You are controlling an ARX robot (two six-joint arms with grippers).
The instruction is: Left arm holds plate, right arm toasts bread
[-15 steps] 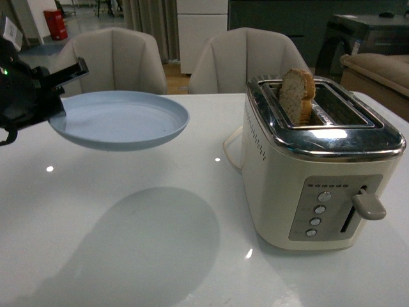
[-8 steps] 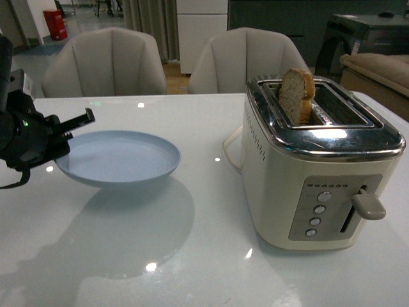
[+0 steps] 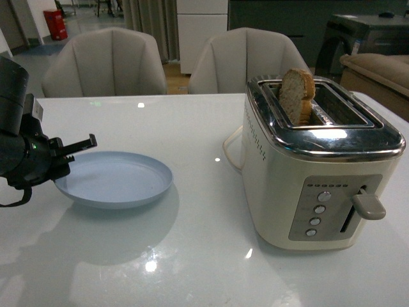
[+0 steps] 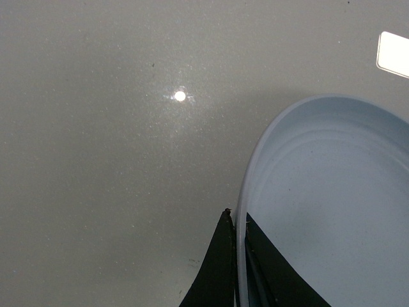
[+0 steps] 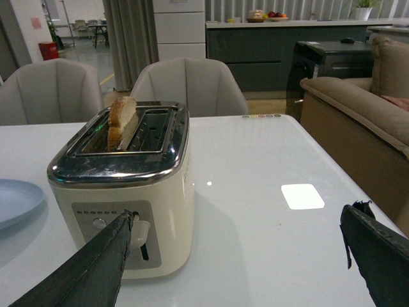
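The pale blue plate (image 3: 115,179) lies level and low at the table's left; whether it touches the tabletop is unclear. My left gripper (image 3: 67,157) is shut on its left rim. In the left wrist view the two black jaws (image 4: 236,220) pinch the rim of the plate (image 4: 326,204). The bread (image 3: 296,94) stands upright in the left slot of a cream toaster (image 3: 319,173), its top sticking out. In the right wrist view my right gripper (image 5: 238,214) is open and empty, high in front of the toaster (image 5: 121,192) with the bread (image 5: 120,118). The right arm is out of the front view.
The toaster's lever (image 3: 369,206) sits raised on its front panel, beside several round buttons. Two beige chairs (image 3: 108,61) stand behind the white table (image 3: 192,256). A brown sofa (image 5: 358,109) is off the table's right side.
The left arm has brought the plate down from well above the table to just at its surface, shifting it a little left and nearer. Toaster and bread have not moved.
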